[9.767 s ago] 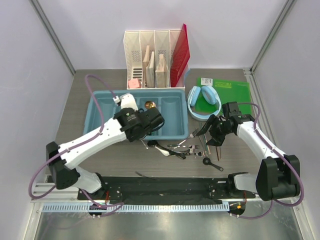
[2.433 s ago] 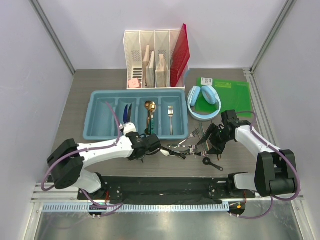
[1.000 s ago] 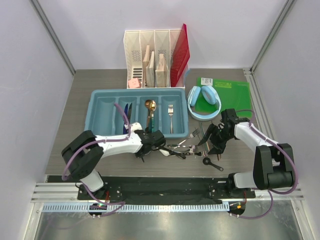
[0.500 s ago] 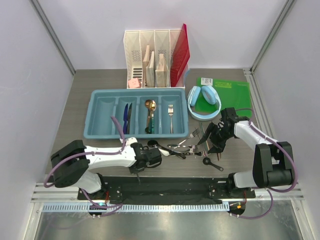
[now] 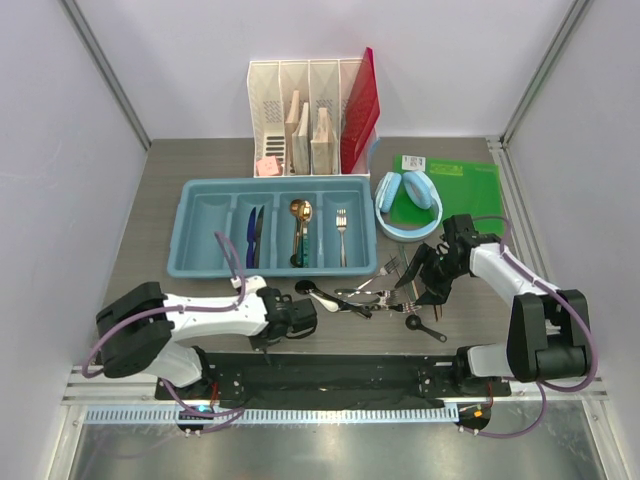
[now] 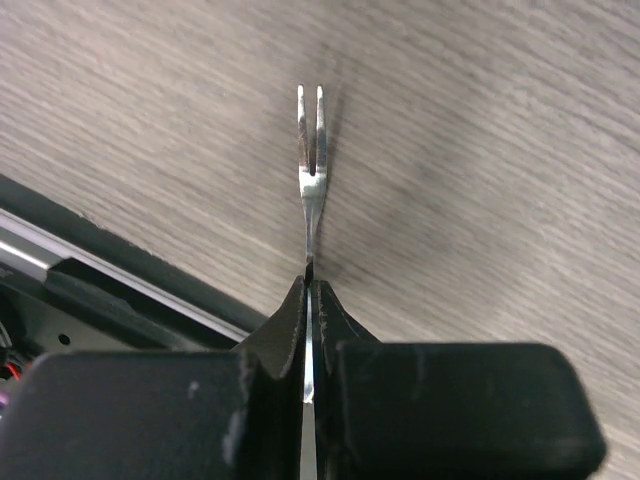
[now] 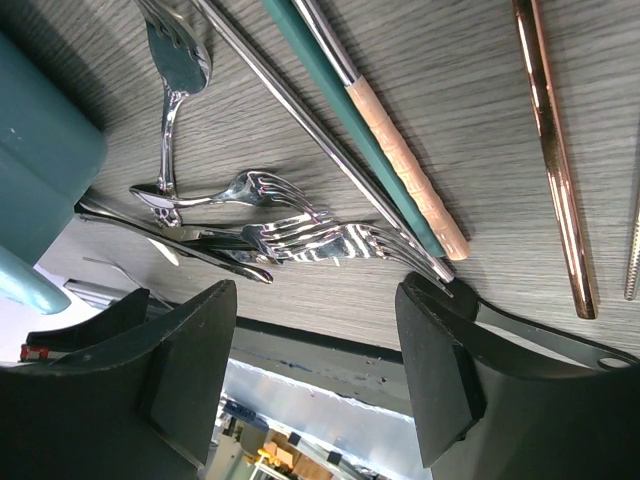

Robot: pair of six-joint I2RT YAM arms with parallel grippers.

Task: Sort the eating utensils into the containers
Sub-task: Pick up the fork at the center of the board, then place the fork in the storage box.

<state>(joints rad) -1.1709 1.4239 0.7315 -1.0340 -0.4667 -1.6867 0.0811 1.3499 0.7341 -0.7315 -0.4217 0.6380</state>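
Note:
My left gripper [image 5: 268, 338] is near the table's front edge, left of the utensil pile. In the left wrist view it [image 6: 310, 292] is shut on the handle of a small silver two-tine fork [image 6: 311, 150], whose tines point away over the wood. My right gripper [image 5: 424, 277] is open and low over the right end of the loose pile [image 5: 362, 295]. In the right wrist view it [image 7: 318, 300] stands astride silver forks [image 7: 320, 240], next to a teal-handled utensil [image 7: 385, 135] and a copper chopstick [image 7: 548, 150]. The light blue tray [image 5: 190, 215] holds blue knives [image 5: 252, 235], a gold spoon [image 5: 298, 222] and a fork [image 5: 340, 232].
A white file organizer [image 5: 300, 110] with a red folder [image 5: 360, 100] stands behind the tray. Light blue headphones [image 5: 408, 200] lie on a green pad [image 5: 455, 185] at the back right. A black measuring spoon [image 5: 427, 328] lies near the pile. A black rail [image 5: 330, 375] runs along the front edge.
My left gripper moved from over the tray down toward the near edge and is now shut on the small fork. The right gripper has stayed over the pile.

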